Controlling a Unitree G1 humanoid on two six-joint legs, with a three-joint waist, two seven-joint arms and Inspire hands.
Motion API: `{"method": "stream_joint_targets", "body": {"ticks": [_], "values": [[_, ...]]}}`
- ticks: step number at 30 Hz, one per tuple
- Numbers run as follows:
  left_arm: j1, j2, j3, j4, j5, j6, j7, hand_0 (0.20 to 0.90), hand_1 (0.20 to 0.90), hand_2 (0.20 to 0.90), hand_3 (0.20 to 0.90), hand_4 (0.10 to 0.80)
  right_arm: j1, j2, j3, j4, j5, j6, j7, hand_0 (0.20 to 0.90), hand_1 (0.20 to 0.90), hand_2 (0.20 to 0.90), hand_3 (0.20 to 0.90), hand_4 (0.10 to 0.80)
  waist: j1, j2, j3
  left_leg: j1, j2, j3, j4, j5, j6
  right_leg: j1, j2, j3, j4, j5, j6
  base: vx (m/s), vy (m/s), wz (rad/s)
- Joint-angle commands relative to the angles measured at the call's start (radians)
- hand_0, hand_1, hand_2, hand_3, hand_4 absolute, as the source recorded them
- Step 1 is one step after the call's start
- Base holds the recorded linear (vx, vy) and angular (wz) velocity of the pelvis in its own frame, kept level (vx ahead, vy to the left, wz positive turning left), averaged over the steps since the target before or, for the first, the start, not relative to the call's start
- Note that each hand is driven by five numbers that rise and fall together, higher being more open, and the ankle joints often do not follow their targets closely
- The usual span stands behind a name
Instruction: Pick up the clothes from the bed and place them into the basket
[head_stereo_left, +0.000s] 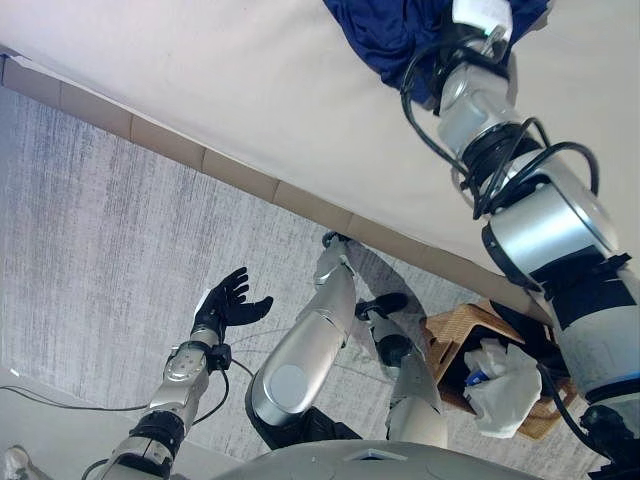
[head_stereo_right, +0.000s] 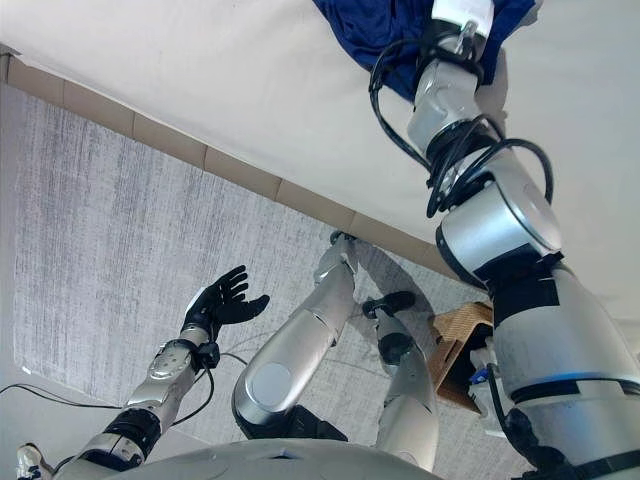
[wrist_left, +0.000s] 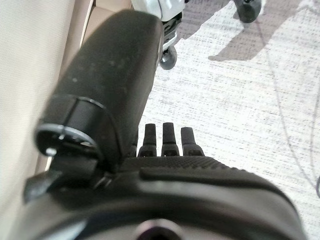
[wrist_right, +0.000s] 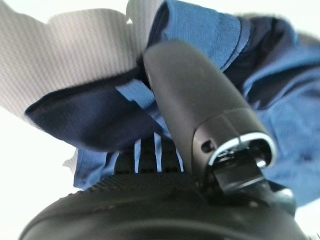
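Note:
A dark blue garment (head_stereo_left: 375, 30) lies bunched on the cream bed (head_stereo_left: 250, 90) at the far right. My right arm reaches up to it, and my right hand (wrist_right: 150, 200) is pushed into the blue cloth (wrist_right: 100, 115), which folds over it. A shadow lies just beyond. My left hand (head_stereo_left: 230, 305) is open and empty, held over the grey carpet well away from the bed. It also shows in the left wrist view (wrist_left: 165, 170). The wicker basket (head_stereo_left: 455, 335) stands on the floor at the lower right with a white cloth (head_stereo_left: 500, 385) in it.
The bed's beige edge (head_stereo_left: 240, 175) runs diagonally between the bed top and the grey carpet (head_stereo_left: 110, 230). The basket sits close under that edge, beside my right arm.

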Motion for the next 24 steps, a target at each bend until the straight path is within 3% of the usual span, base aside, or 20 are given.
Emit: {"method": "stream_joint_targets", "body": {"ticks": [1,5,9,13,14,16,19,24], "values": [[0.098,0.086,-0.012,0.074,-0.004,-0.071,0.009,0.9,0.9,0.9,0.9,0.8,-0.011,0.03,-0.007,-0.125,0.056,-0.208,-0.278,0.3,0.3,0.3,0.2,0.1,0.015,0.015,-0.015,0.062,-0.009,0.107,-0.079,0.006,0.082,0.08,-0.064,0.047,0.052,0.126,0.071,-0.018,-0.115,-0.29],[0.093,0.078,-0.017,0.102,0.041,-0.105,0.061,0.9,0.9,0.9,0.9,0.8,-0.003,-0.018,-0.045,-0.332,0.013,-0.292,-0.434,0.3,0.3,0.3,0.2,0.1,-0.038,-0.026,-0.015,0.118,0.01,0.128,-0.076,-0.028,0.086,0.115,-0.039,0.113,0.015,0.135,0.068,-0.022,-0.12,-0.44],[0.07,0.076,-0.028,0.135,0.086,-0.095,0.12,0.9,0.9,0.9,0.9,0.8,0.019,-0.127,-0.127,-0.567,-0.015,-0.321,-0.487,0.3,0.3,0.3,0.2,0.1,-0.099,-0.066,-0.015,0.249,0.045,0.172,-0.14,-0.038,0.081,0.201,0.001,0.186,-0.054,0.11,0.051,0.01,-0.109,-0.44],[0.05,0.091,-0.023,0.156,0.134,-0.059,0.142,0.9,0.9,0.9,0.9,0.8,0.045,-0.223,-0.207,-0.734,-0.015,-0.322,-0.499,0.3,0.3,0.3,0.2,0.1,-0.137,-0.08,-0.015,0.392,0.062,0.209,-0.219,-0.037,0.076,0.302,0.023,0.228,-0.121,0.105,0.048,0.05,-0.121,-0.43],[0.043,0.1,-0.029,0.177,0.188,-0.024,0.146,0.9,0.9,0.9,0.9,0.8,0.069,-0.29,-0.249,-0.821,-0.006,-0.295,-0.502,0.3,0.3,0.3,0.2,0.1,-0.18,-0.089,-0.068,0.47,0.067,0.234,-0.281,-0.007,0.071,0.377,0.045,0.247,-0.212,0.12,0.04,0.033,-0.064,-0.32],[0.046,0.101,-0.05,0.186,0.229,0.021,0.137,0.9,0.9,0.9,0.9,0.8,0.095,-0.34,-0.263,-0.871,-0.004,-0.267,-0.487,0.3,0.3,0.3,0.2,0.1,-0.223,-0.088,-0.139,0.546,0.073,0.253,-0.335,-0.006,0.064,0.443,0.072,0.276,-0.287,0.108,0.039,0.109,-0.018,-0.2],[0.042,0.091,-0.098,0.201,0.29,0.079,0.115,0.9,0.9,0.9,0.9,0.8,0.117,-0.439,-0.266,-0.91,0.026,-0.238,-0.459,0.3,0.3,0.3,0.2,0.1,-0.296,-0.078,-0.245,0.636,0.077,0.301,-0.373,-0.011,0.062,0.515,0.082,0.317,-0.352,0.116,0.034,0.102,0.061,-0.51],[0.006,0.048,-0.145,0.236,0.3,0.135,0.115,0.9,0.9,0.9,0.9,0.8,0.125,-0.538,-0.27,-0.898,0.077,-0.232,-0.445,0.3,0.3,0.3,0.2,0.1,-0.399,-0.064,-0.355,0.742,0.081,0.368,-0.384,-0.039,0.07,0.565,0.087,0.383,-0.392,0.141,0.025,0.072,0.061,-0.42]]}}
